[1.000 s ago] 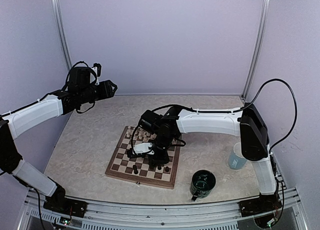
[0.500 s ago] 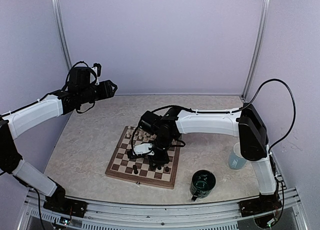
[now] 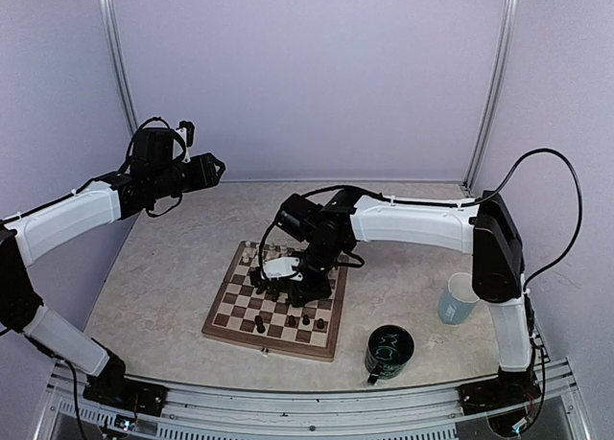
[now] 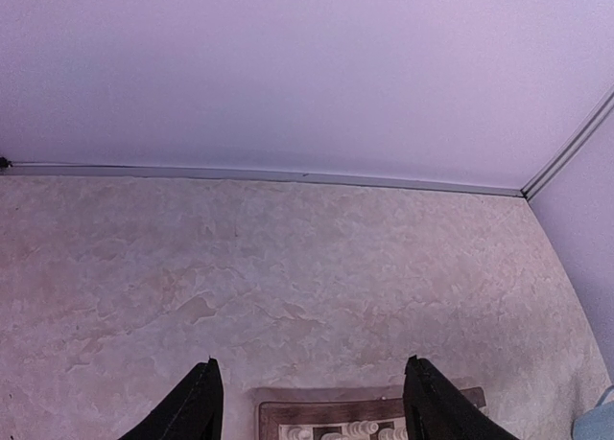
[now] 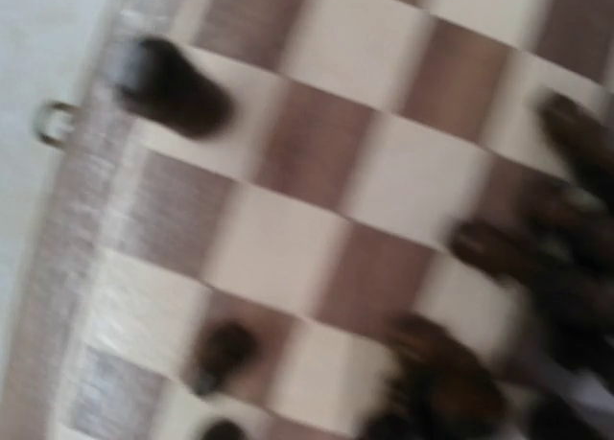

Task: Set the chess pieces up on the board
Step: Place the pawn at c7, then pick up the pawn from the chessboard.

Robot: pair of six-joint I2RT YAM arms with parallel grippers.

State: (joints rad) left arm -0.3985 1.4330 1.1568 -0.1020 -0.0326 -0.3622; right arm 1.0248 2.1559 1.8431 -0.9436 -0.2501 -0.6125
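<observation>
The left gripper (image 3: 207,169) hangs high over the far left of the mottled beige table (image 3: 163,258). Its two black fingers (image 4: 197,406) are spread apart with nothing between them. At centre, the square wooden board (image 3: 233,304) lies flat and slightly turned, with dark and cream checks inside a brown border. Cream chess pieces (image 3: 251,253) line its far edge, and rounded dark pieces (image 3: 259,323) stand scattered nearer the front. The right gripper (image 3: 271,279) sits low over the board's middle. The wrist view is too blurred to tell how its jaws stand. To the right, a glossy dark green mug (image 3: 389,352) stands near the board's front corner, with a pale blue cup (image 3: 458,298) beyond it. Open tabletop runs from the board's left border to the lilac wall (image 3: 58,124).
</observation>
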